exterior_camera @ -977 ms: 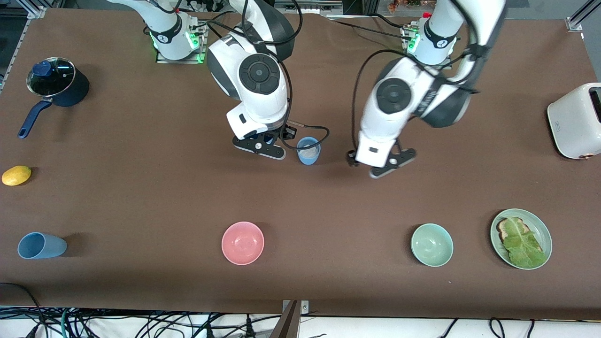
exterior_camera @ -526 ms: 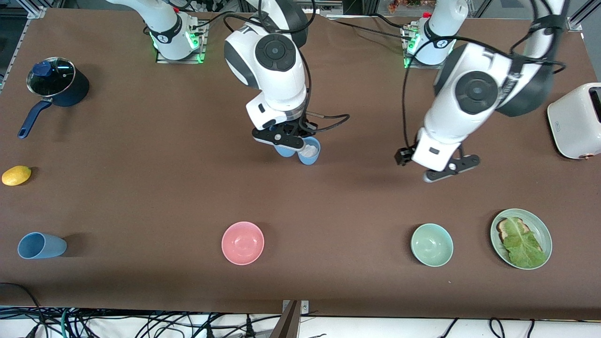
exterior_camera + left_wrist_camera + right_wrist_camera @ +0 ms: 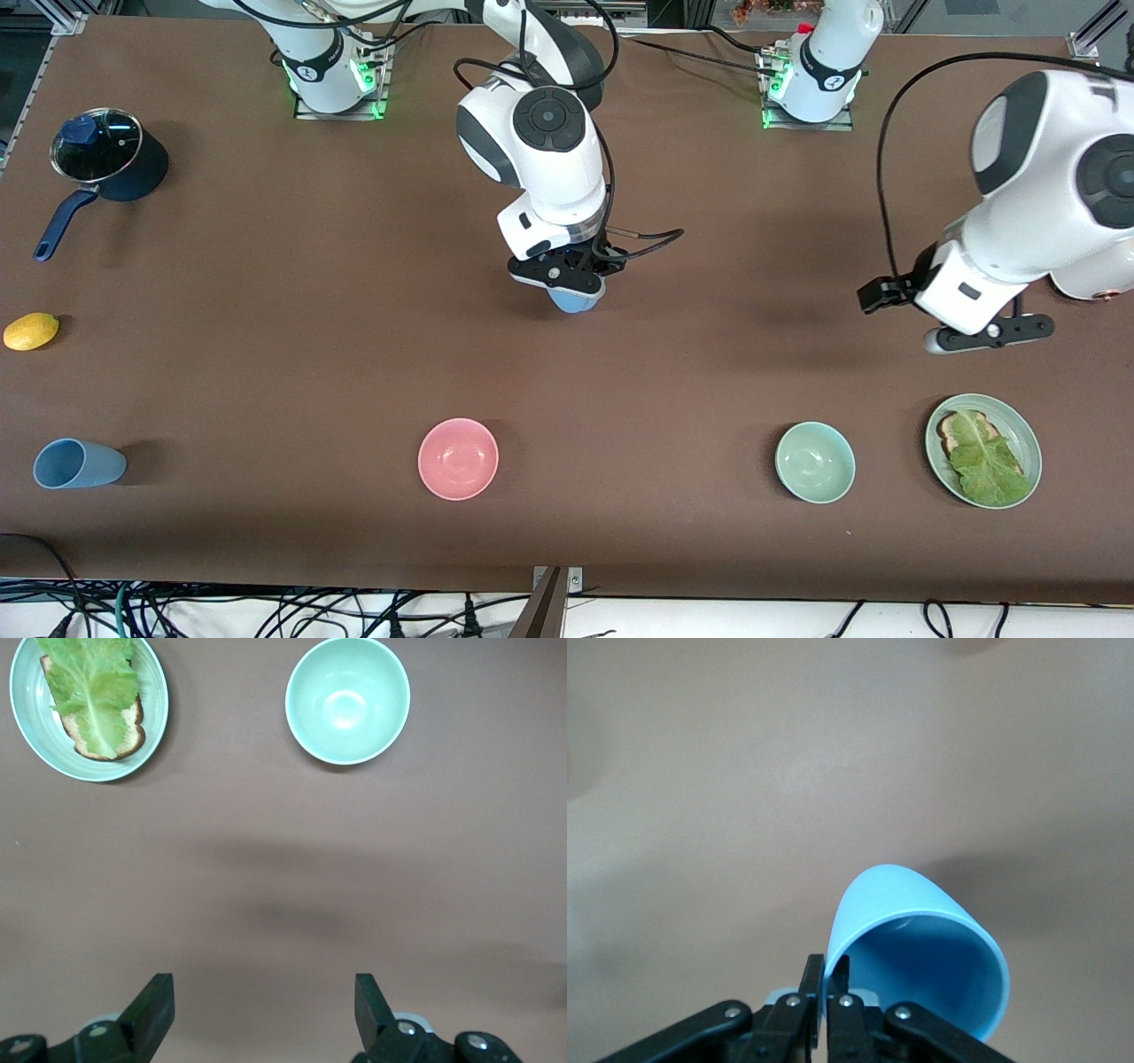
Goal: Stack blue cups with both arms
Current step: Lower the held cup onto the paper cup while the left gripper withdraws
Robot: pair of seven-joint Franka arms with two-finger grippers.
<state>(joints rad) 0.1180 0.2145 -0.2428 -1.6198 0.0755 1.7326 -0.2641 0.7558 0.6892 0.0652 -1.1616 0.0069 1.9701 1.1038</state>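
Note:
My right gripper is shut on the rim of a blue cup and holds it tilted over the middle of the table. In the front view only a patch of blue shows under that gripper, at the spot where another blue cup stood. I cannot tell the held cup from the standing one there. A third blue cup lies on its side near the front edge at the right arm's end. My left gripper is open and empty over bare table close to the plate; its fingers stand wide apart.
A green bowl and a plate with toast and lettuce sit near the front. A pink bowl, a lemon and a navy pot lie toward the right arm's end. The toaster is mostly hidden by the left arm.
My right gripper carried its blue cup sideways until it came over the standing cup. My left arm swung away toward its own end of the table, open and empty.

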